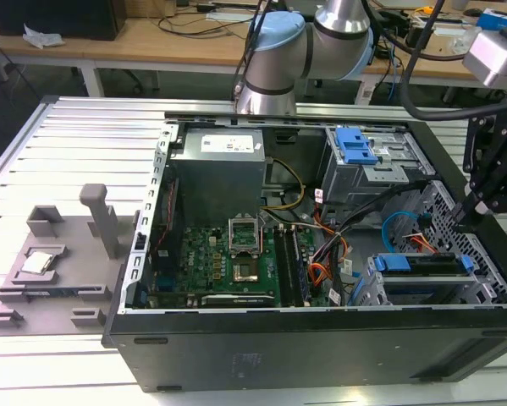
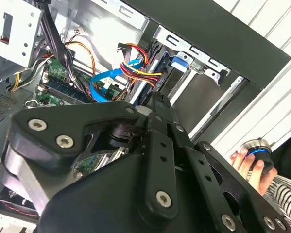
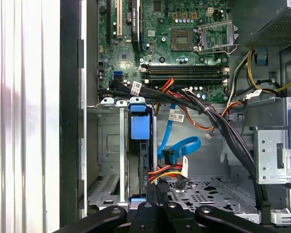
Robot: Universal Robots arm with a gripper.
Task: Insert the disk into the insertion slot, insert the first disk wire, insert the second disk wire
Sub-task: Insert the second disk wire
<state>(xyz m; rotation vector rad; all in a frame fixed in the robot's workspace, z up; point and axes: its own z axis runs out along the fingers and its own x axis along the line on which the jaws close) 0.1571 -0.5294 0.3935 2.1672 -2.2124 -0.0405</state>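
Robotics lab, open computer case [image 1: 321, 338] on slatted aluminium table [image 1: 84, 144], cluttered wooden workbenches [image 1: 151, 38] behind

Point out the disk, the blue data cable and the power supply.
disk [image 1: 422, 264]: exterior view, on its dark top face between the blue carrier ends, seated in the cage.
blue cable [image 3: 183, 144]: first wrist view, on the flat loop beside the disk.
power supply [image 1: 217, 169]: exterior view, on its grey side.

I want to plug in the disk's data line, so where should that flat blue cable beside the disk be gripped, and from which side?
Probably at the dark plug on its loose end: the flat blue cable itself curls and would flex. Come through the case's open side, since the disk flanks it one way and the black wire bundle the other.
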